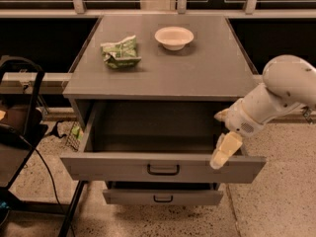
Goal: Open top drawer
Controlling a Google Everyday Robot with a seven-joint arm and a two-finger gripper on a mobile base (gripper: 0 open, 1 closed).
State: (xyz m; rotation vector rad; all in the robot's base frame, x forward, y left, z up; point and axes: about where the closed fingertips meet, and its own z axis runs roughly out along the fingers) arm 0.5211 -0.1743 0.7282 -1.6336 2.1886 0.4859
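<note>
The top drawer of the grey cabinet is pulled far out, its wide front panel with a small black bar handle facing me and its inside empty and dark. My gripper is at the drawer's right end, over the front panel's top edge, about 120 px right of the handle. One pale finger hangs down over the panel; the other is well apart from it, higher up and pointing left over the drawer. The white arm comes in from the right.
A narrower drawer below is slightly out. On the cabinet top lie a crumpled green bag and a white bowl. A black stand with cables is at the left.
</note>
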